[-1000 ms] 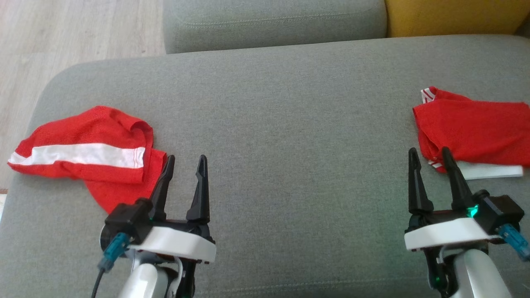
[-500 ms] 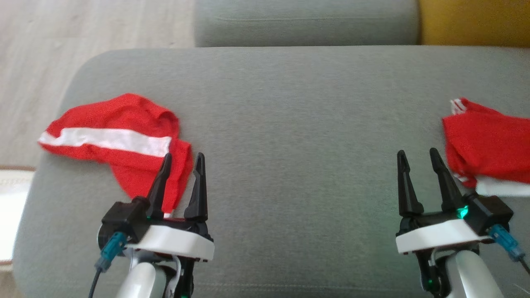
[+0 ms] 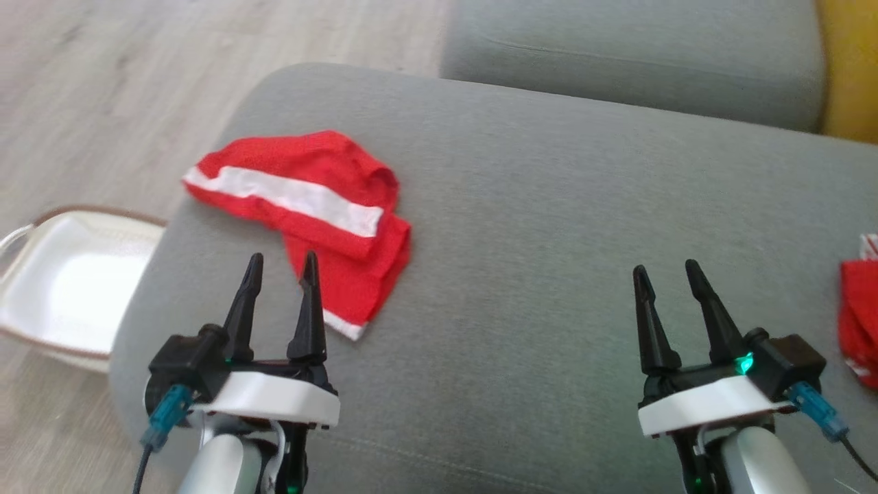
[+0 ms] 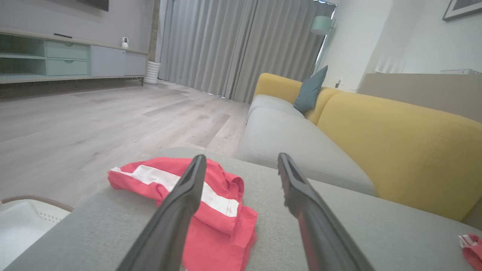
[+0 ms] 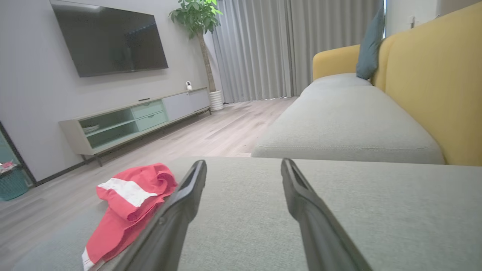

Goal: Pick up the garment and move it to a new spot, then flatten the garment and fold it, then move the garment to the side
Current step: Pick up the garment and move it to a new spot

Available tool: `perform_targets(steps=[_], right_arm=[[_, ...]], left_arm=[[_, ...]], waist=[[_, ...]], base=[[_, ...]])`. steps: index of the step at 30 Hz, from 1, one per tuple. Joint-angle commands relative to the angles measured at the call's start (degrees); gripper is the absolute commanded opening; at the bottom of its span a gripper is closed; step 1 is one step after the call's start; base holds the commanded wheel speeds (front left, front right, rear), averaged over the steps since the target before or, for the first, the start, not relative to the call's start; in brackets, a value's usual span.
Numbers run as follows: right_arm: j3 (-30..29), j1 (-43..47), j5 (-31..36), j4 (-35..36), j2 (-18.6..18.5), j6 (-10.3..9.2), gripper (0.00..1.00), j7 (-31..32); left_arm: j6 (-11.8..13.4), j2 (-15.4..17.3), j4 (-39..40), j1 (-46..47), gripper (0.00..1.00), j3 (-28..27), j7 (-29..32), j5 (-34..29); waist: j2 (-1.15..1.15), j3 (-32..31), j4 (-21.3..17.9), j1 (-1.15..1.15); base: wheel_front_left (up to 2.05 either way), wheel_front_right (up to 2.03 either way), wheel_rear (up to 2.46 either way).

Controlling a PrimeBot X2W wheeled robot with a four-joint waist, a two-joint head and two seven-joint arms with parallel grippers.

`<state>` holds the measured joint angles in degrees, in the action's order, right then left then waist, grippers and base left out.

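A crumpled red garment (image 3: pixel 322 206) with a broad white stripe lies near the left end of the grey sofa seat (image 3: pixel 535 206). My left gripper (image 3: pixel 282 264) hovers open just short of its lower flap, the right finger tip over the cloth's edge. The left wrist view has the garment (image 4: pixel 226 226) right behind the spread fingers of the left gripper (image 4: pixel 241 158). My right gripper (image 3: pixel 665 269) stands open over bare cushion far to the right, nothing between its fingers. Its wrist view shows the right gripper (image 5: pixel 243 162) and the garment (image 5: pixel 128 203) off to the left.
A second red garment (image 3: pixel 861 315) lies at the seat's right edge, also at the lower right of the left wrist view (image 4: pixel 470 248). A white basket (image 3: pixel 96 214) sits on the wood floor left of the sofa. A further grey cushion (image 3: pixel 617 48) and yellow backrest (image 3: pixel 850 68) lie beyond.
The head camera has swung left: the striped garment now sits nearer the middle, the basket has come into view, the second garment has slid to the right edge. Both grippers stayed open.
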<state>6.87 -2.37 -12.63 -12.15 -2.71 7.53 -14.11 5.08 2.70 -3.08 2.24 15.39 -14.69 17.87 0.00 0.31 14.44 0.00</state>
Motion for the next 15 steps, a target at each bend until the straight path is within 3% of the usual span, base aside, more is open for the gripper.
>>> perform_targets(steps=[1, 8, 15], right_arm=[[1.43, -0.77, -0.38, 1.49, -0.17, -0.04, 1.00, -0.07], [2.16, -0.52, -1.31, 1.00, -0.17, -0.04, 1.00, -0.18], [2.57, -0.83, -1.49, 0.73, -0.17, -0.04, 1.00, -0.31]], left_arm=[[0.27, 0.18, 1.96, 1.02, 1.00, -2.38, -0.31, -0.30], [0.25, 0.18, 1.86, 0.61, 1.00, -2.95, -0.31, -0.61], [0.20, 0.18, 2.18, 0.44, 1.00, -3.73, -0.31, -0.78]], waist=[[0.00, -0.47, 2.14, 0.00], [0.00, -0.79, 5.39, 0.00], [0.00, -0.21, 5.57, 0.00]], base=[[0.00, 0.00, 0.00], [0.00, 0.00, 0.00], [0.00, 0.00, 0.00]])
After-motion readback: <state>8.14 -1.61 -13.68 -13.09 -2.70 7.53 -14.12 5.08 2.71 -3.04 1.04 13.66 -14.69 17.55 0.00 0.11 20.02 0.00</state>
